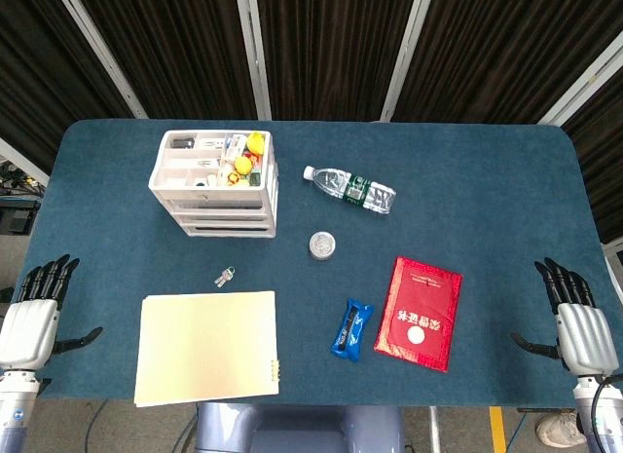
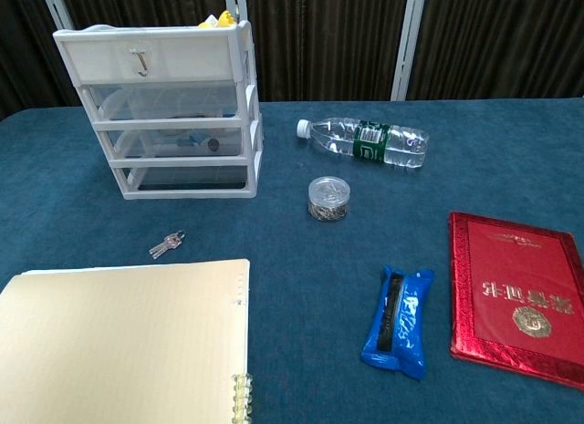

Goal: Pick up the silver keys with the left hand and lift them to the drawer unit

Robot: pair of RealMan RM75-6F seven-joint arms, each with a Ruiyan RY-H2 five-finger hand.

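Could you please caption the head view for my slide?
Both hands, left and right, open at table edges; keys untouched below drawer unit.

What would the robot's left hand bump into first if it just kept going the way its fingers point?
Probably nothing. The left hand is open at the table's left edge, its fingers pointing away from the robot. That strip looks bare; the silver keys and drawer unit lie well to its right.

Head view overhead, chest view low, nearer, sharing drawer unit (image 1: pixel 216 185)

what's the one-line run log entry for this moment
phase: pre-grasp | keys: on table, between drawer unit and notepad | left robot hand: open, at table edge | right robot hand: open, idle
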